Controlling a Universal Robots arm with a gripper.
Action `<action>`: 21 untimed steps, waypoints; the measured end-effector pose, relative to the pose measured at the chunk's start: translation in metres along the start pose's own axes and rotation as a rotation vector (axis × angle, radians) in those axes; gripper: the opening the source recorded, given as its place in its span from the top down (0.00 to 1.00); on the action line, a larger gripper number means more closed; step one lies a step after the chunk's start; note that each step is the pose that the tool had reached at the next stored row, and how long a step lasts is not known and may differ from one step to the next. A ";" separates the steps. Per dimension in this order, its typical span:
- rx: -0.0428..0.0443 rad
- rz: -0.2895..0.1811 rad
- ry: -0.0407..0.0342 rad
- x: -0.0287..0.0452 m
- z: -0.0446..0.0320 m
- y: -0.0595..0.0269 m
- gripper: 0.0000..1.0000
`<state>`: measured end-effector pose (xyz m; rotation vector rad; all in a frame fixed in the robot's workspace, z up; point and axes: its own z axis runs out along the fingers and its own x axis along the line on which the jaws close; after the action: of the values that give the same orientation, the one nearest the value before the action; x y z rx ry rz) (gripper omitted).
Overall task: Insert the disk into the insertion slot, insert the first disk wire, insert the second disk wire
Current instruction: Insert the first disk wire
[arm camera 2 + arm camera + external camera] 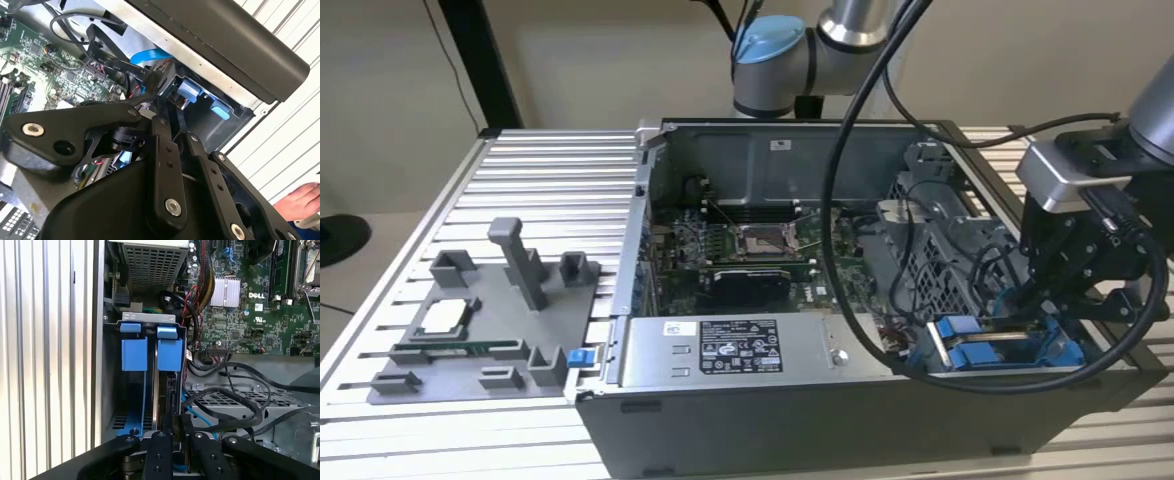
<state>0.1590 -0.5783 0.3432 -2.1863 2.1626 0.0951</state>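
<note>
The insertion slot [977,348] is the grey metal bay with blue rails at the case's front corner, on the exterior view's right. In the first wrist view the insertion slot [148,317] shows two blue tabs. Below one tab [169,351], the disk [161,395] stands edge-on as a thin dark strip. My gripper [1067,305] hangs right over the bay. In the first wrist view its fingers [160,450] stand close together, with a black disk wire connector [171,390] between them. The second wrist view shows the gripper [175,127] with that connector [156,80] and a blue wire [150,55].
The open computer case [654,200] holds the motherboard [747,250], a grey power-supply box [720,350] and loose black cables [225,405] beside the bay. A grey fixture tray [480,330] lies at the exterior view's left. A person's hand [300,200] rests outside the case.
</note>
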 end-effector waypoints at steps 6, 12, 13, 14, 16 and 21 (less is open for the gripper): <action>0.0029 0.001 0.0000 0.0001 0.0017 0.0000 1.00; 0.0062 0.001 0.0001 0.0001 0.0028 0.0000 1.00; 0.0064 0.002 0.0000 0.0000 0.0029 0.0000 1.00; 0.0065 0.003 0.0000 -0.0002 0.0029 0.0000 1.00; 0.0067 0.005 0.0001 -0.0007 0.0029 0.0000 1.00; 0.0078 0.008 0.0002 -0.0011 0.0046 0.0000 1.00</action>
<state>0.1589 -0.5768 0.3388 -2.1739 2.1682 0.0867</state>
